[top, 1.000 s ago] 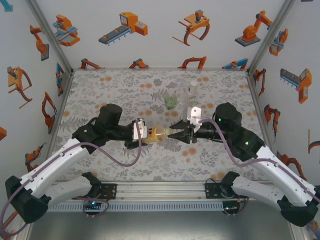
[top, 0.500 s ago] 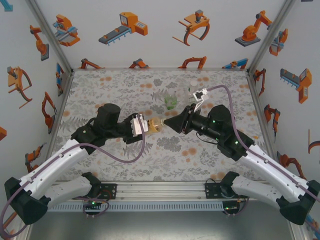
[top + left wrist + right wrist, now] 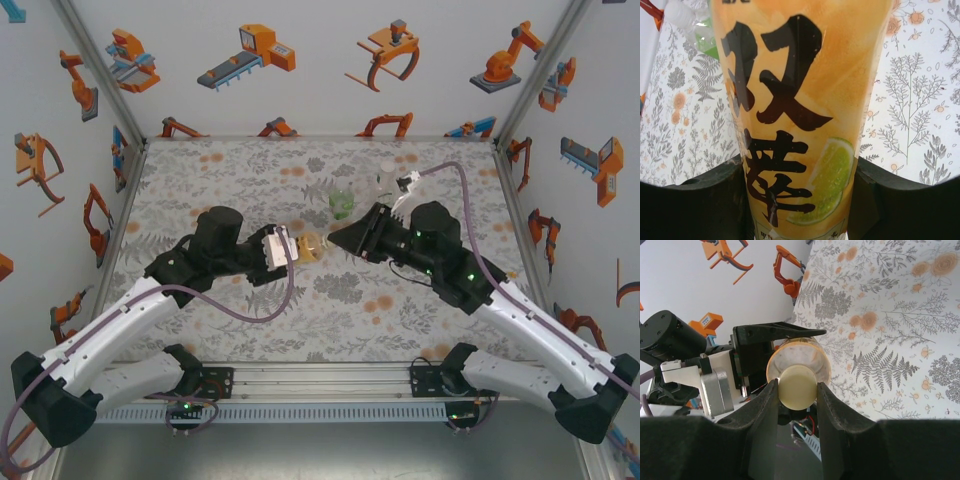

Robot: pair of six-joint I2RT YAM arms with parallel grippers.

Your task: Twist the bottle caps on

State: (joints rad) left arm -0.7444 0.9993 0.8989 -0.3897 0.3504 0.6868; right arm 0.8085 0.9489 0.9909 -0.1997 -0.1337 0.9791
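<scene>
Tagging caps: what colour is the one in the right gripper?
Pale yellow cap, pinched in the right gripper; clearest in the right wrist view.

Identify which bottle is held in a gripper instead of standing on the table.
The amber bottle with the yellow label, clamped sideways in the left gripper; the green-tinted bottle stands ungripped behind it.

Tabletop (image 3: 220, 180) covered in a pale grey cloth printed with ferns, sprigs and orange flowers. White walls at back (image 3: 320, 100), left (image 3: 50, 220) and right (image 3: 600, 230) carry orange and blue robot-arm and gripper stickers, with slanting metal corner posts (image 3: 98, 70) between them. Slotted aluminium rail (image 3: 320, 378) runs along near edge; light even, bright.
</scene>
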